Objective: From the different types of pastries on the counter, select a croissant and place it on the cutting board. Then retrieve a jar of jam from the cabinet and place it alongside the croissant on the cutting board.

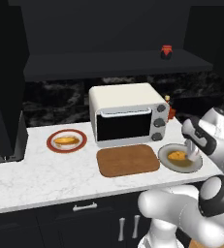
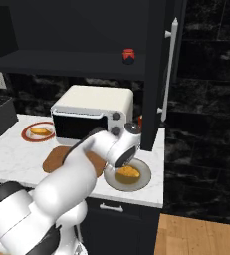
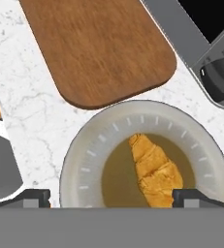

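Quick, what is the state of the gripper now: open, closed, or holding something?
Gripper: open, holding nothing, its tips wide apart above the croissant on the grey plate.

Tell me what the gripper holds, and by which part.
Nothing yet. The gripper is open above the croissant, which lies on its plate, fingertips wide apart.

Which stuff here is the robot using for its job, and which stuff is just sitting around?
For the job:
croissant
board
jam jar
cabinet
counter
hand

Just sitting around:
grey plate under the croissant
toaster oven
other pastry on its red-rimmed plate
orange bottle
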Robot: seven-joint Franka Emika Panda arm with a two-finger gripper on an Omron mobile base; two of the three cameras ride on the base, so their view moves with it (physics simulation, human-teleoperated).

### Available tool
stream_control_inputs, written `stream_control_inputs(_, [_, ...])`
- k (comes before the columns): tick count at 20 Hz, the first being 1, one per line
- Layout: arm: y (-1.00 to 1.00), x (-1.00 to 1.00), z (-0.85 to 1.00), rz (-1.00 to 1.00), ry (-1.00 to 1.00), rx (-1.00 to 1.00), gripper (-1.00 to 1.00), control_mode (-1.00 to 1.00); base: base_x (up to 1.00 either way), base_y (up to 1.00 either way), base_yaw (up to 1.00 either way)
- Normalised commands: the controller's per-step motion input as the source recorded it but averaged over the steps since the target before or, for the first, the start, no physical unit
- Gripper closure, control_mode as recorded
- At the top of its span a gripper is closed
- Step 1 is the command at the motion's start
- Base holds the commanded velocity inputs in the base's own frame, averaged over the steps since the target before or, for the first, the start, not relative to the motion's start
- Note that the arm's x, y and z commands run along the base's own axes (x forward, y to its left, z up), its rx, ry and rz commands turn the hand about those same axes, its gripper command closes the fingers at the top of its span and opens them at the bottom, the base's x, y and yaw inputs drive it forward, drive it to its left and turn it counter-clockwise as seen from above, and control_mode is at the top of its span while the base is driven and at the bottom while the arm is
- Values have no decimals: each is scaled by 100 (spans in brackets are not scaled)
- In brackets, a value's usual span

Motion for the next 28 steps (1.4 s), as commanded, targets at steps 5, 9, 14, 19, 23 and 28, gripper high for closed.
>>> stream_control_inputs(5, [-12, 2, -14, 5, 0, 15, -100, -100, 0, 0, 0])
stream_control_inputs(9, [-1, 17, -17, 8, 0, 0, -100, -100, 0, 0, 0])
stream_control_inputs(14, [0, 8, -26, 3, -7, -2, -100, -100, 0, 0, 0])
stream_control_inputs(19, [0, 1, -34, 0, -12, 0, -100, -100, 0, 0, 0])
stream_control_inputs(23, [0, 14, -41, 0, -10, 0, -100, -100, 0, 0, 0])
stream_control_inputs(28, [0, 26, -26, 0, -5, 0, -100, -100, 0, 0, 0])
